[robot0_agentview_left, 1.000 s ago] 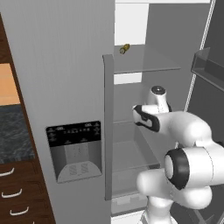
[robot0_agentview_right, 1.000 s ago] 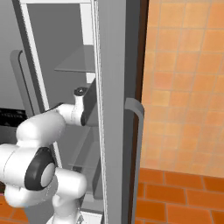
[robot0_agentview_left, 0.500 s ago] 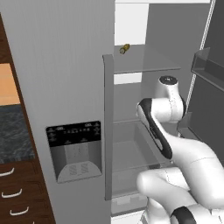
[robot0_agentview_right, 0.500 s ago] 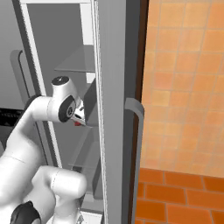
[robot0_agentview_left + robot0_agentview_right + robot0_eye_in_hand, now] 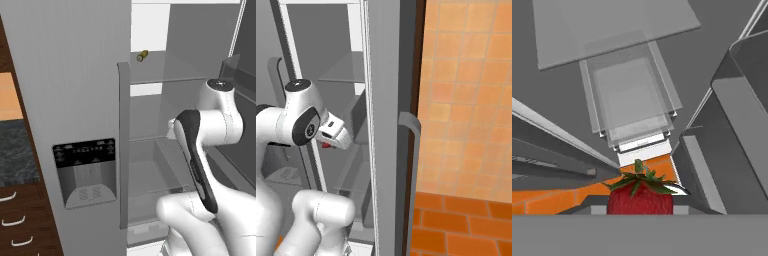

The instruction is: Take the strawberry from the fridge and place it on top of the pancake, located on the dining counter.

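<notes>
The fridge [image 5: 90, 100] stands open, its closed door with the dispenser [image 5: 86, 172] at 9 o'clock in the left base view and the open compartment at 3 o'clock of it. A small item [image 5: 142, 55] lies on the upper shelf [image 5: 170, 70], toward 12 o'clock, well above the arm. The arm is in front of the compartment, at a height between that shelf and the drawers [image 5: 150, 180] below. In the right base view the pincer [image 5: 331, 141] sits in front of the compartment, beside the open door's edge at 3 o'clock. The strawberry [image 5: 640, 196] lies at 6 o'clock in the hand view, in the pincer, with the drawers beyond it toward 12 o'clock. A worktop [image 5: 17, 155] lies at 9 o'clock of the fridge.
</notes>
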You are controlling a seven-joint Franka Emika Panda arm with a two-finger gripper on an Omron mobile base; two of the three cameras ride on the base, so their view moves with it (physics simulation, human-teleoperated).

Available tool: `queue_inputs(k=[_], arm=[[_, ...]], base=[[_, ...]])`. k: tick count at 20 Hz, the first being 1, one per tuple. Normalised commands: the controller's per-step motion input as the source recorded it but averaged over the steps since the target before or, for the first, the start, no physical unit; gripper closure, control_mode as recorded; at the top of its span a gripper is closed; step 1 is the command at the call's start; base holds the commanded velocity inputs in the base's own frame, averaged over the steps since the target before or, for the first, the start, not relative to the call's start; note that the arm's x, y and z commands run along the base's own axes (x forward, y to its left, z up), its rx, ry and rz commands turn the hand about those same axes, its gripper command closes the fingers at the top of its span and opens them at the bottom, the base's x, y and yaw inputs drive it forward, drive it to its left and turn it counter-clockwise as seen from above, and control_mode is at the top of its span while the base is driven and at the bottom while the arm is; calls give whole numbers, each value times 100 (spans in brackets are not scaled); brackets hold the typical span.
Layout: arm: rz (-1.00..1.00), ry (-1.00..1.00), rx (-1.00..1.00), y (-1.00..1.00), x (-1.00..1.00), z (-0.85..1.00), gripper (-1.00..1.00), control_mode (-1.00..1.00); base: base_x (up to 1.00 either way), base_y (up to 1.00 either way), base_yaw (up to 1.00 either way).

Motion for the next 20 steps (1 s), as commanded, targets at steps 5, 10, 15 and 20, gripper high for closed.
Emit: queue_inputs(k=[5, 10, 15, 20], arm=[[18, 0, -3, 13, -87, -2, 100, -100], [11, 0, -8, -1, -28, -33, 100, -100], [1, 10, -9, -3, -1, -32, 100, -100], [0, 0, 0, 2, 0, 0, 100, -100]], base=[[0, 0, 0], [0, 0, 0], [0, 0, 0], [0, 0, 0]])
